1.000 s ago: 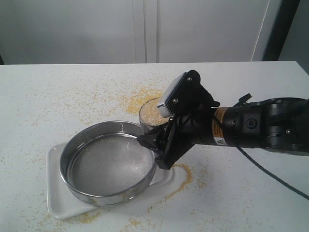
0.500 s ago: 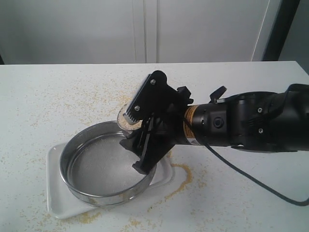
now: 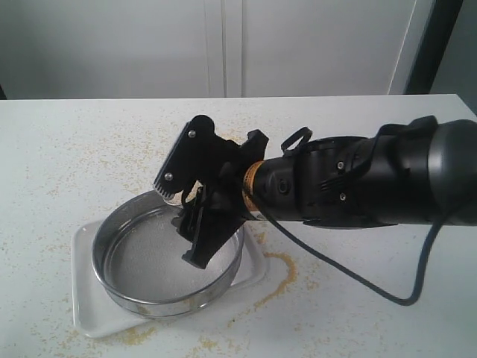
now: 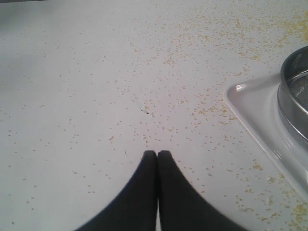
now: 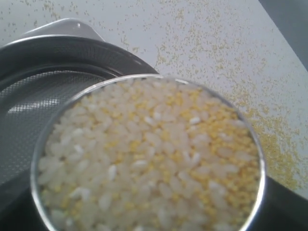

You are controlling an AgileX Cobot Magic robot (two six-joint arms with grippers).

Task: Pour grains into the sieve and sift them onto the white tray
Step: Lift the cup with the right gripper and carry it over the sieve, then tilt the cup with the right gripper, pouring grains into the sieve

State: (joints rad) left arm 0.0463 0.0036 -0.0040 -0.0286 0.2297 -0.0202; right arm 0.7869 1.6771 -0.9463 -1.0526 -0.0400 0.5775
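The right tool [image 3: 195,227] grips a steel cup [image 5: 144,78], its jaws spread wide around it, and holds it above the rim of the sieve [image 3: 149,257]. The grains [image 5: 149,159] fill the cup to the brim. More lie scattered on the table [image 4: 72,72] around the sieve. The white tray [image 3: 86,306] lies under the sieve. The left tool [image 4: 157,156], closed and empty, hovers over the table, apart from the sieve.
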